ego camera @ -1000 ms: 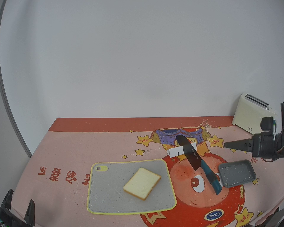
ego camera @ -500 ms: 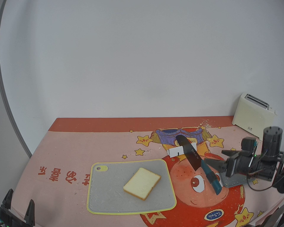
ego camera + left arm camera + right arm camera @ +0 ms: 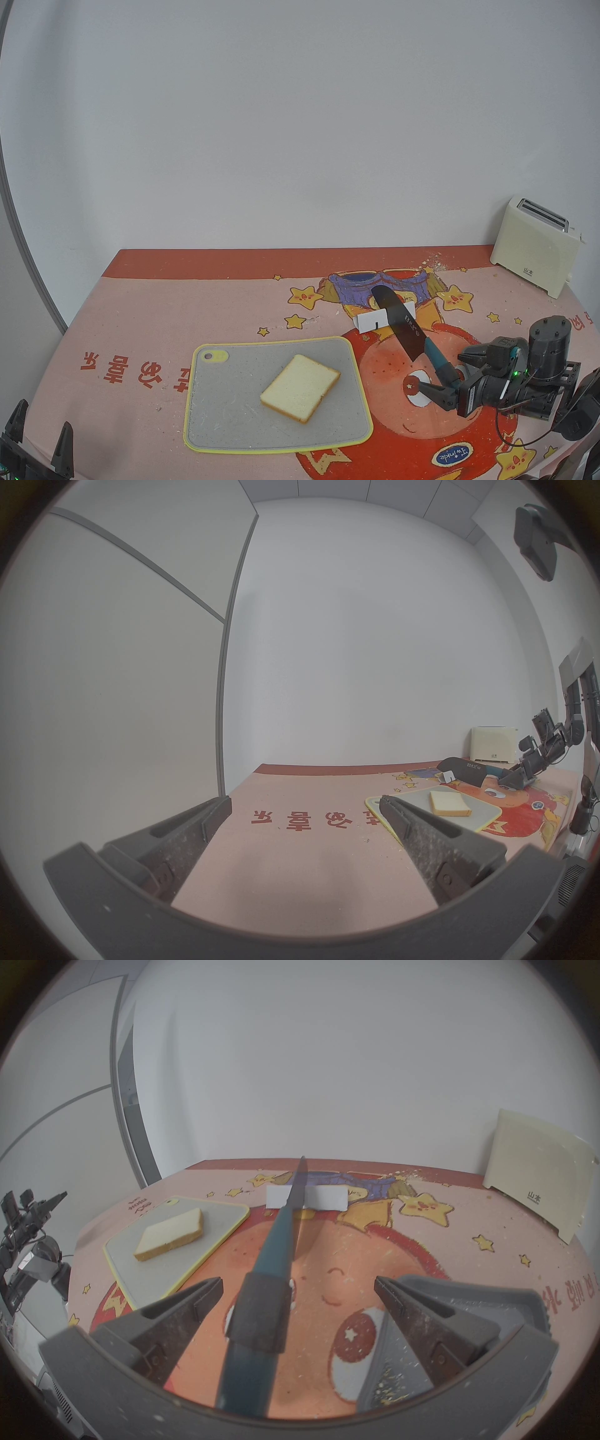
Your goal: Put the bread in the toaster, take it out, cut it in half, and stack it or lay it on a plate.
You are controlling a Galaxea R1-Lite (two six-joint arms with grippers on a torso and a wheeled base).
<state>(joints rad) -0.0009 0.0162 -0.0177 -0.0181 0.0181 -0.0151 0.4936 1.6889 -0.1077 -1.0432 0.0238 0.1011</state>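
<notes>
**Right gripper lining up on the knife handle, bread waiting on the board**

At the near left corner the left gripper (image 3: 304,802) is idling with its fingers spread, holding nothing. Well to the right of it the bread (image 3: 300,387) is lying flat on the grey cutting board (image 3: 212,400), probably placed there for halving. To the right, the right gripper (image 3: 440,372) is hanging low with its fingers spread either side of the knife (image 3: 417,345) handle, not yet pinching it. A grey tray (image 3: 475,1304) is sitting beside it. The blade is leaning on a small white stand (image 3: 372,320), likely so the handle is easier to grasp. The toaster (image 3: 534,247) is standing at the far right of the cartoon-printed pink worktop (image 3: 187,300), with a plain pale wall running behind.
</notes>
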